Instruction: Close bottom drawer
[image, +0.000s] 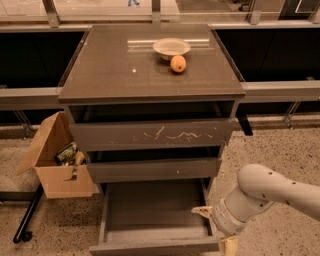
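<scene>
With the bottom drawer (155, 212) standing open at lower centre and the gripper (216, 228), fingers (202, 211) spread wide and empty, by its right front corner, a square inward push seemed best.

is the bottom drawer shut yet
No, the bottom drawer stands open, with the gripper at its right front corner.

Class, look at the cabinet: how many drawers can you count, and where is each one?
3. Top drawer, white-scratched; middle drawer directly beneath it; bottom drawer lowest, pulled far out, with the end effector at its right side.
</scene>
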